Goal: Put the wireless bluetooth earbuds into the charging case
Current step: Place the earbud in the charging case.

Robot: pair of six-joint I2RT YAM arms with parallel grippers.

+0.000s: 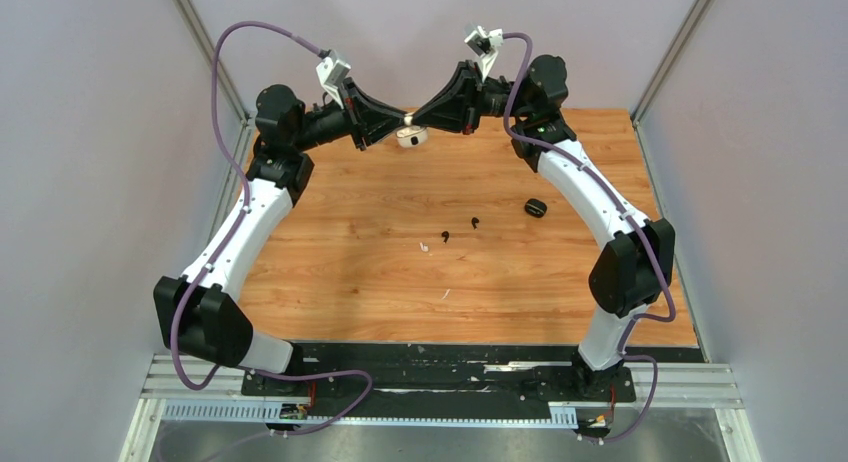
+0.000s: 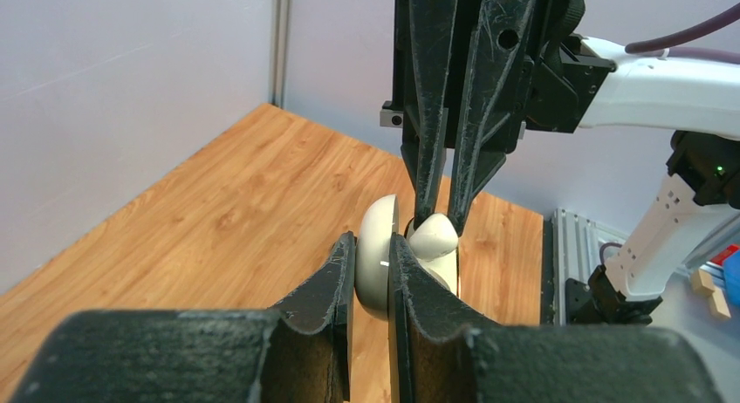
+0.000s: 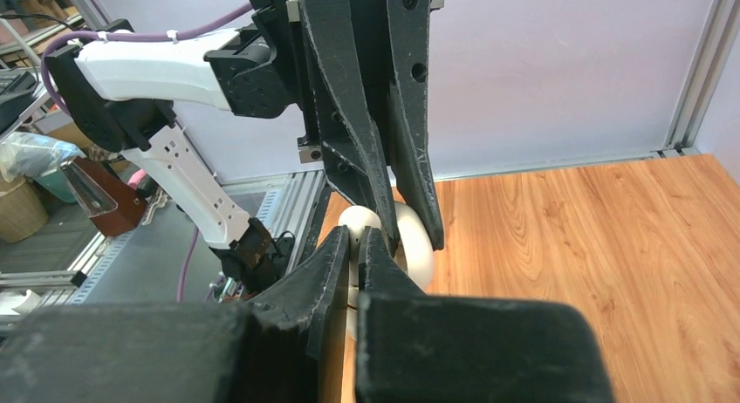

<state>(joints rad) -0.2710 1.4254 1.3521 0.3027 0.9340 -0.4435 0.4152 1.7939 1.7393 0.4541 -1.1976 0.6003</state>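
Both arms' fingers (image 1: pixel 383 115) meet on white case (image 1: pixel 411 137) nr table's (image 1: pixel 560 282) far edge.

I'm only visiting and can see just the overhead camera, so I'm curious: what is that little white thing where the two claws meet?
Observer: The left wrist camera shows a rounded white plastic charging case, clamped between the fingers of the left claw.
Operator: And what is the other claw doing there?
Observer: The right claw points in from the side. Its tips are pinched on what looks like a small white earbud, right against the case.
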